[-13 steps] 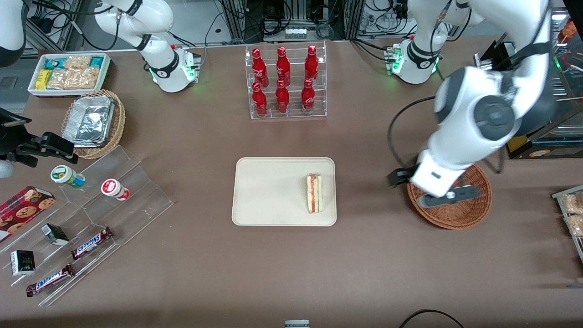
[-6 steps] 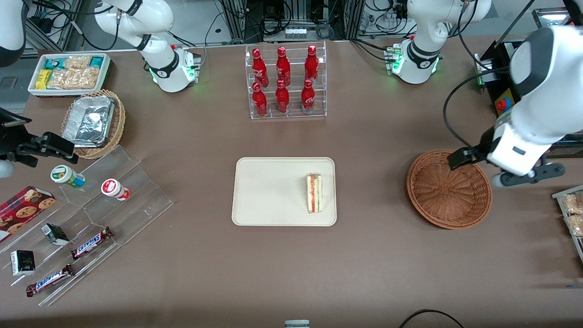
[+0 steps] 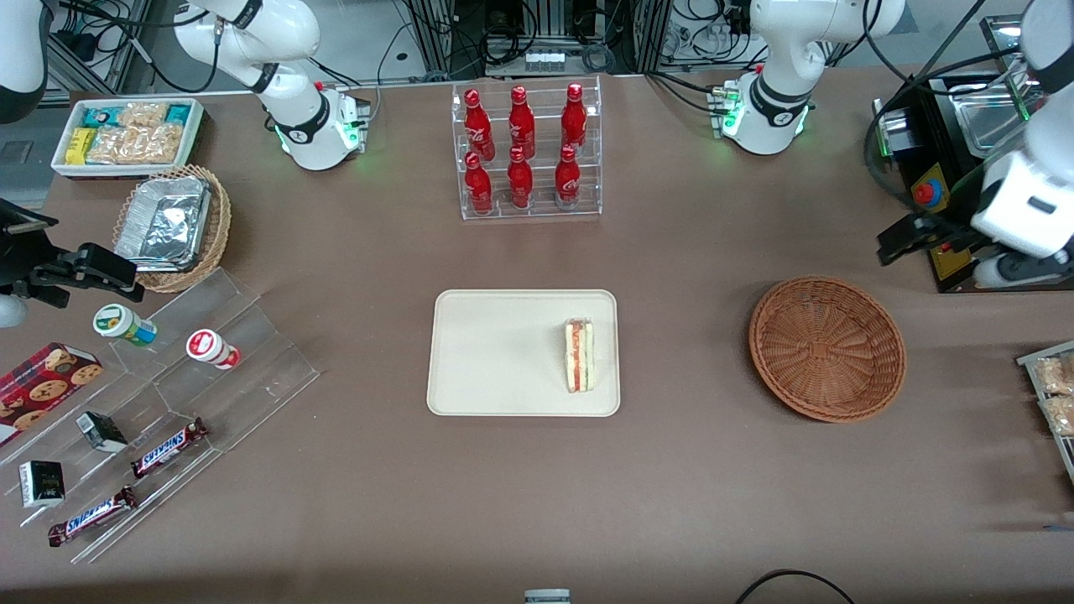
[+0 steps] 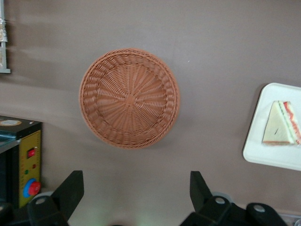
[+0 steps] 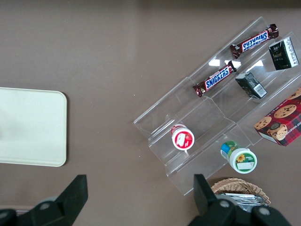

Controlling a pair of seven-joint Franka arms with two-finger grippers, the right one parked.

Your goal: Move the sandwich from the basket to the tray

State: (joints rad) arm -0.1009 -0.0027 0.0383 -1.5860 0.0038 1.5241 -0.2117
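The sandwich (image 3: 579, 354) (image 4: 281, 123), a white wedge with red and green filling, lies on the cream tray (image 3: 495, 352) (image 4: 263, 150) at the end nearest the basket. The reddish-brown wicker basket (image 3: 826, 348) (image 4: 129, 98) holds nothing. My left gripper (image 3: 1011, 270) (image 4: 135, 188) hangs high at the working arm's end of the table, a little farther from the front camera than the basket. It is open, with only bare table showing between its dark fingers (image 4: 70, 188).
A black control box with a red button (image 3: 931, 193) (image 4: 28, 174) stands beside the gripper. Snack packets (image 3: 1053, 390) lie at the table edge near the basket. A rack of red bottles (image 3: 524, 151) stands farther back. An acrylic stand (image 3: 168, 403) is toward the parked arm's end.
The left gripper has left its place over the basket and swung toward the working arm's end of the table, away from the front camera. Sandwich, tray and basket have not moved.
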